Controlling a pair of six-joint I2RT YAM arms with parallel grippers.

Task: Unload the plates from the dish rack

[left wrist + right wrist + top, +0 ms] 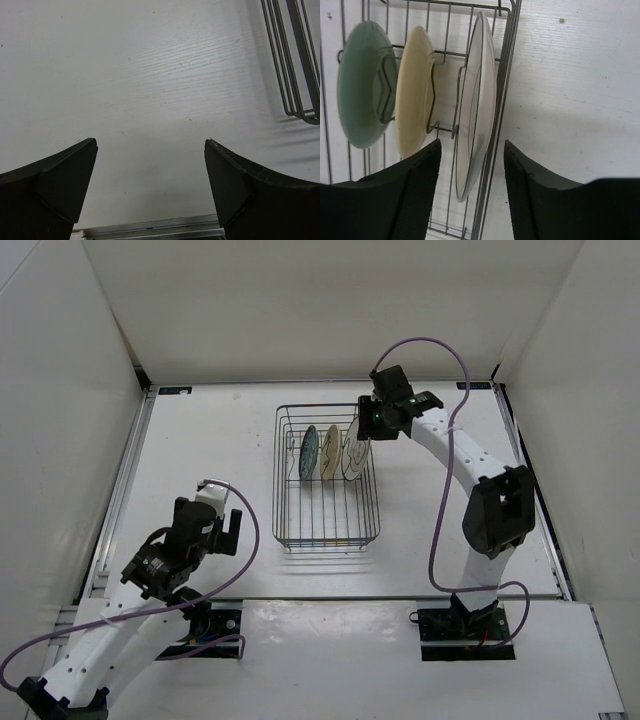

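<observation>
The dark wire dish rack (pixel 326 512) stands mid-table. Three plates stand upright in its far half: teal-blue (pixel 309 452), cream-beige (pixel 330 452), and white with a dark rim (pixel 353 456). My right gripper (pixel 372 432) is open above the white plate's far edge. In the right wrist view my right gripper (pixel 472 145) straddles the white plate (pixel 477 100) and the rack's wall (pixel 509 75) without touching either; the cream plate (pixel 415 90) and teal plate (pixel 362 85) stand to the left. My left gripper (pixel 222 525) is open and empty over the bare table left of the rack.
The left wrist view shows my left gripper (pixel 150 145) over white table, with a corner of the rack (pixel 295 75) at upper right and a metal rail (pixel 150 231) at the bottom. White walls enclose the table on three sides.
</observation>
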